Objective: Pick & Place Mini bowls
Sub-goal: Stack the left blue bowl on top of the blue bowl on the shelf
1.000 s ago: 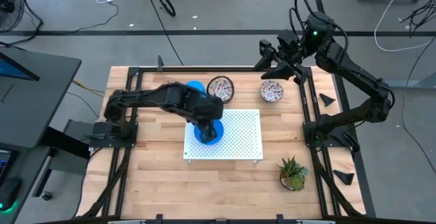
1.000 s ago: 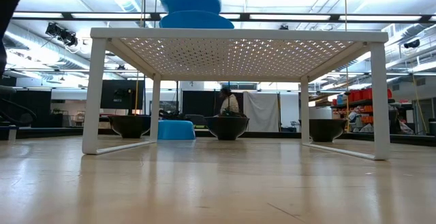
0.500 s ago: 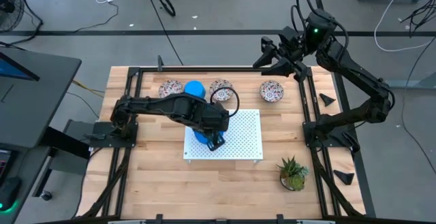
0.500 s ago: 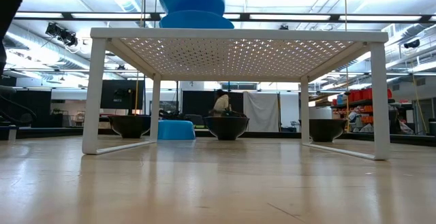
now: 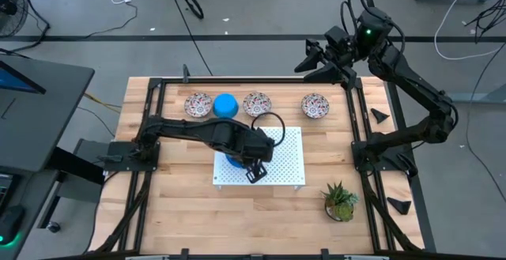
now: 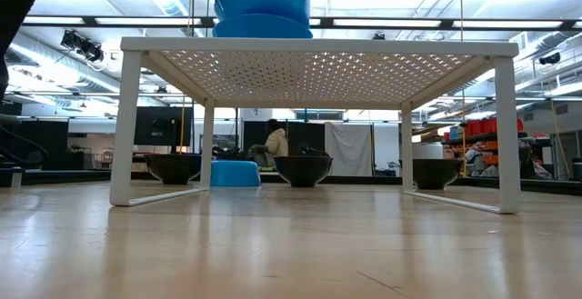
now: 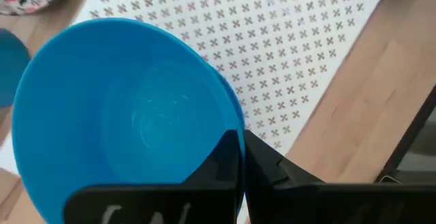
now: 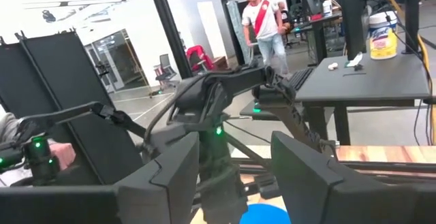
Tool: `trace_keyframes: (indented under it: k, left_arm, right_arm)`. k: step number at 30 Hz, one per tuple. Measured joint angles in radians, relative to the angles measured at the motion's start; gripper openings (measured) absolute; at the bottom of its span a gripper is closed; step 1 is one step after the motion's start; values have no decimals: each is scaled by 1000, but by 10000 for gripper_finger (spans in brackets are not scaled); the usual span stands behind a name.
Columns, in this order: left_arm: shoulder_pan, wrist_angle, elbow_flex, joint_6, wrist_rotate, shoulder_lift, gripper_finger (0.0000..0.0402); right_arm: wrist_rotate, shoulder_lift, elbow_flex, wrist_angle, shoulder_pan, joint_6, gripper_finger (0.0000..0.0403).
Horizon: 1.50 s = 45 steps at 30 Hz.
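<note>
Bowl (image 5: 235,160) under left arm, board (image 5: 286,157) — half-hidden

From above we see only a sliver of the bright blue plastic mini bowl (image 5: 231,160) on the white perforated metal board (image 5: 287,163); the dark left arm covers the rest. In the low view the picture's top edge cuts off that bowl (image 6: 262,6). Under the board, three round bowls (image 6: 302,169) at the table's far edge read only as dark silhouettes, so we cannot make out their pattern. The left wrist view's lower edge crops the blue bowl (image 7: 129,115).
</note>
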<state>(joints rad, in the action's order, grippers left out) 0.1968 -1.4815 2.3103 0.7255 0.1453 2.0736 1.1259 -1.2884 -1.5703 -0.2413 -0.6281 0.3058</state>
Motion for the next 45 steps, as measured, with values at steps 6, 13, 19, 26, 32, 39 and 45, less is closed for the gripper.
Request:
trace_keyframes:
  k: [6, 13, 19, 26, 32, 39, 45]
  left_arm:
    - [11, -22, 0, 45, 15, 4, 4]
    - [22, -26, -1, 40, 11, 17, 7]
    - [12, -24, 0, 37, -11, 15, 54]
    - [4, -22, 0, 22, -12, 15, 132]
    - [-16, -5, 0, 27, -77, 10, 181]
    - [-20, 15, 0, 40, -97, -2, 181]
    - [-7, 58, 0, 48, -98, -27, 168]
  right_arm:
    - [1, 0, 0, -7, -9, 0, 185]
    - [1, 0, 0, -9, -10, 0, 185]
    - [1, 0, 0, -10, -9, 0, 185]
    - [1, 0, 0, -13, -9, 0, 185]
    - [0, 0, 0, -14, -9, 0, 185]
    - [1, 0, 0, -14, -9, 0, 185]
    - [0, 0, 0, -14, -9, -5, 185]
